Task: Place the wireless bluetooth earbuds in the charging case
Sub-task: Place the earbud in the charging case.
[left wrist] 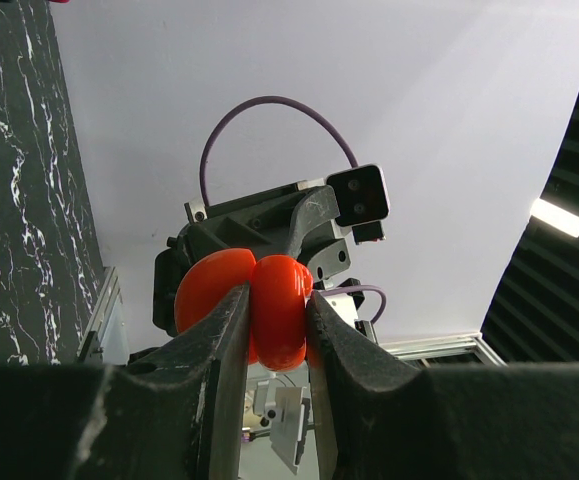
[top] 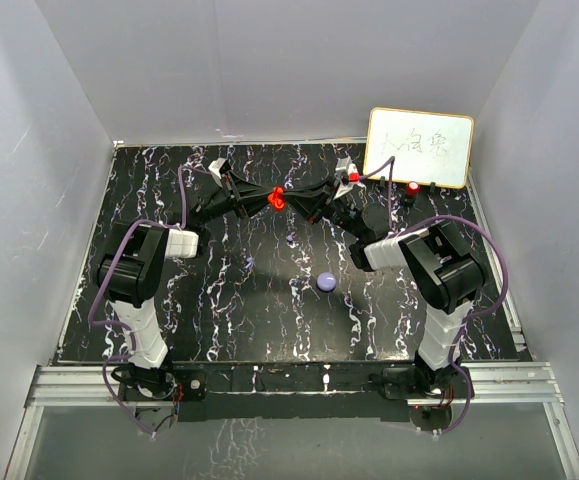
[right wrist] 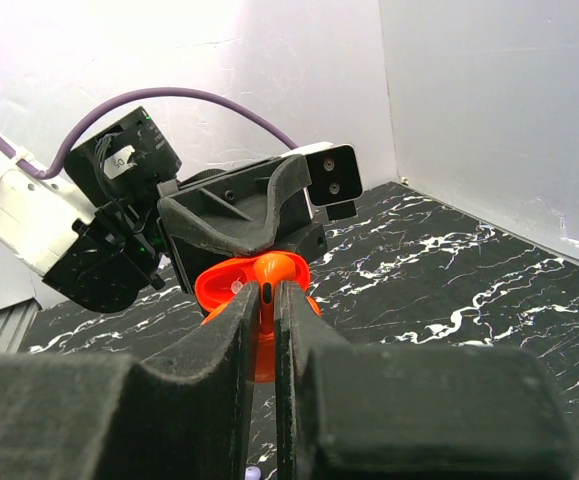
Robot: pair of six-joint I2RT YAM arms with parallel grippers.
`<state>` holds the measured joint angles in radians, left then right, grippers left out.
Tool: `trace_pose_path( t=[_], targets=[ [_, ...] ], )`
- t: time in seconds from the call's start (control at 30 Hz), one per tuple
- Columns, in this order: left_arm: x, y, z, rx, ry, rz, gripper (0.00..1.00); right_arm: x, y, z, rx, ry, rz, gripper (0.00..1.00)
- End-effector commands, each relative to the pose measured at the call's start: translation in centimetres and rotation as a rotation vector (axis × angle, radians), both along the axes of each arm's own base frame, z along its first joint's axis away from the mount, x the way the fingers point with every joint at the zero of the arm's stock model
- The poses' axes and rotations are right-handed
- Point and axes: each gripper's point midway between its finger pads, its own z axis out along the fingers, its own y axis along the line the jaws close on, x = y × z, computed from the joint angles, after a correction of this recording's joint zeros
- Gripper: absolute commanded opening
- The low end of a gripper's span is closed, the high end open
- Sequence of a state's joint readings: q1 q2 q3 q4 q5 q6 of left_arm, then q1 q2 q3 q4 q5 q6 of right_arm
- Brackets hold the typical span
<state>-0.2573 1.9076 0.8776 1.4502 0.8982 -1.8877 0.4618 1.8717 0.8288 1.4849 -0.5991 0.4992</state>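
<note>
2 grippers: meet tip to tip in the air over the far-centre of the table [top: 219, 320].
Left gripper [left wrist: 277, 305]: clenched on the red case [left wrist: 214, 285], one finger each side of its rounded body; case is off the table.
Right gripper [right wrist: 267, 292]: fingers pinched nearly together, tips at the case's open side. Can't tell if a red earbud sits betw. them; too small, same colour.
Case lid: looks swung open, 2 red lobes in left wrist view.
Done: case is up + open, right tips at it. No bud clearly seated in any view.
Left to do: most of it, I'd judge. Red bud(s) in, lid shut, purple set untouched.
Purple puck [top: 326, 282]: on table near centre, well apart from both grippers.
Pale purple speck [top: 289, 240]: on table betw. puck and grippers; prob. an earbud, too small to be sure.
Top view only: puck, whiteboard [top: 419, 147], small red item [top: 412, 187] just beside it.
Left wrist only: side grip on case body.
Right wrist only: case's inner face, how close the right fingers stand.
</note>
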Motion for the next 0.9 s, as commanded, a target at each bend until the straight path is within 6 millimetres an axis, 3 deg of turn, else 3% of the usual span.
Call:
trace_pose_path(
  t=[0.0,0.6,0.87],
  targets=[
    [-2.2,0.6,6.9,-0.118,-0.351,0.003,0.00,-2.8,-0.8,5.3,0.103,-0.262,0.026,0.10],
    [-2.3,0.6,7.1,-0.118,-0.357,0.002,0.00,-2.7,-0.8,5.5,0.105,-0.265,0.027,0.16],
    [-2.3,0.6,6.8,-0.115,-0.352,0.003,0.00,-3.0,-1.1,6.7,0.126,-0.290,0.019,0.22]
  ],
)
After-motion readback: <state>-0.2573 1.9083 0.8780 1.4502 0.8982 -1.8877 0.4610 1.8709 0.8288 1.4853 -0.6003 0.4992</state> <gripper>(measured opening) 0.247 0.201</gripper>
